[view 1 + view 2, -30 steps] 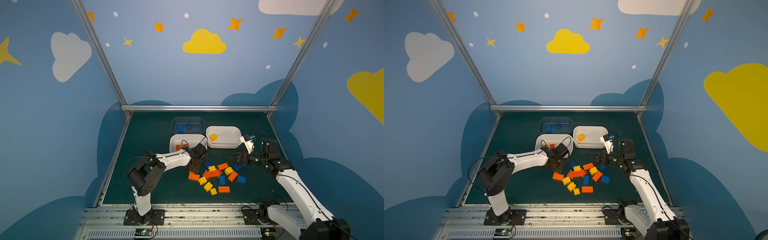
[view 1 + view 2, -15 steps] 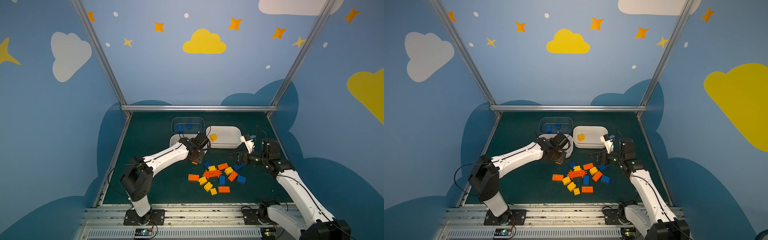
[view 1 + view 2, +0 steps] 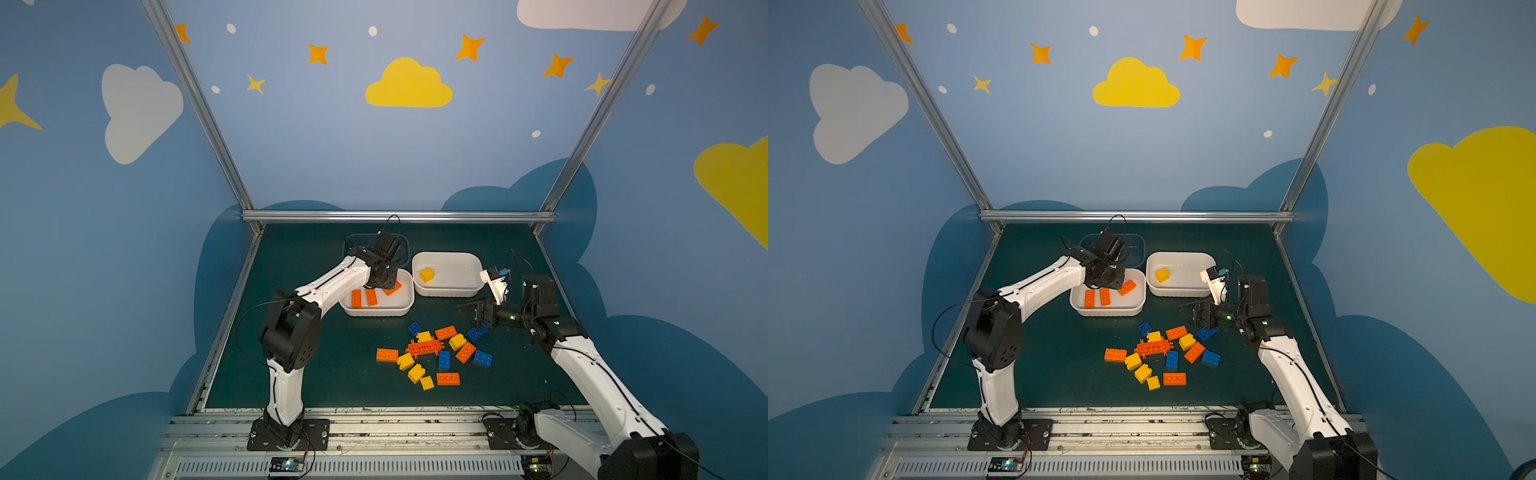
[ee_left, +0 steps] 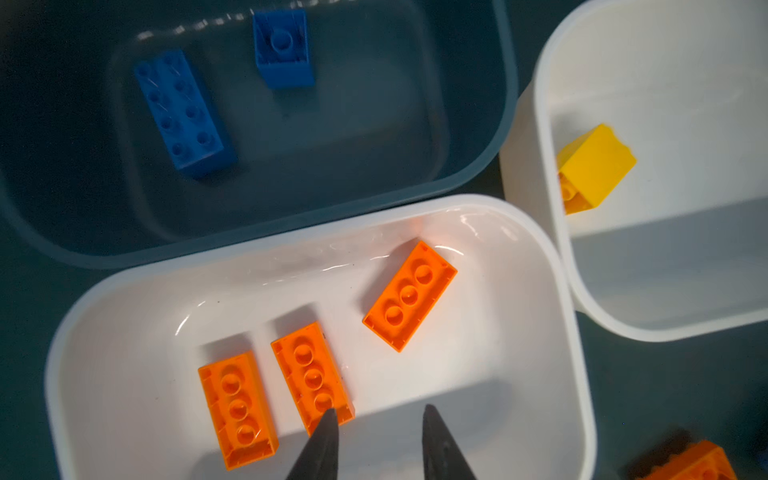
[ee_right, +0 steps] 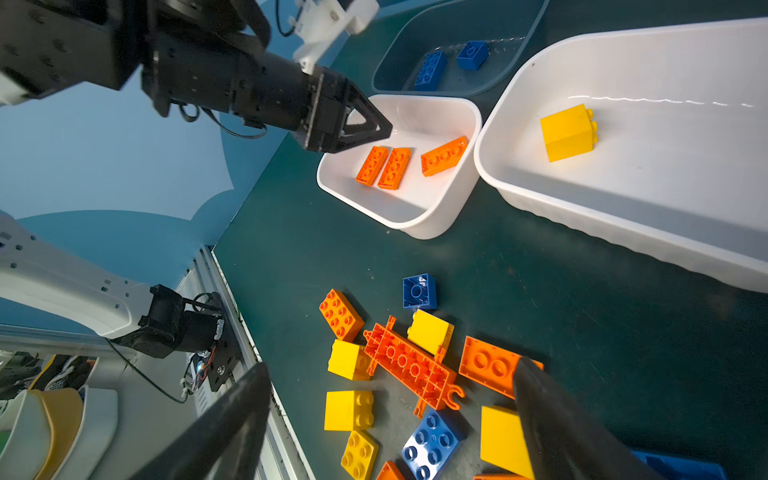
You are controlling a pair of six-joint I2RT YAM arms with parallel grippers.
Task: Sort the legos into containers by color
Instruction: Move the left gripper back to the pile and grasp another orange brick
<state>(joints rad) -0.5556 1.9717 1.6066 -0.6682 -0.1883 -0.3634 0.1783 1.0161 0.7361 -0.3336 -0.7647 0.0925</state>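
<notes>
Green mat (image 3: 332, 374) roomy beside tubs (image 3: 376, 311); left tool (image 4: 376, 411) narrowly apart, right tool (image 5: 392, 365) wide.

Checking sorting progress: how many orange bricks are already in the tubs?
3, all in the nearer white tub: two orange bricks side by side on its left in both top views, one angled on its right. No others seem hidden.

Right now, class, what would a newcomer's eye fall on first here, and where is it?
The heap of orange, yellow and blue bricks on the green mat, near the front. Behind it, a white tub holds three orange bricks beneath the left claw; a second white tub holds one yellow brick.
</notes>
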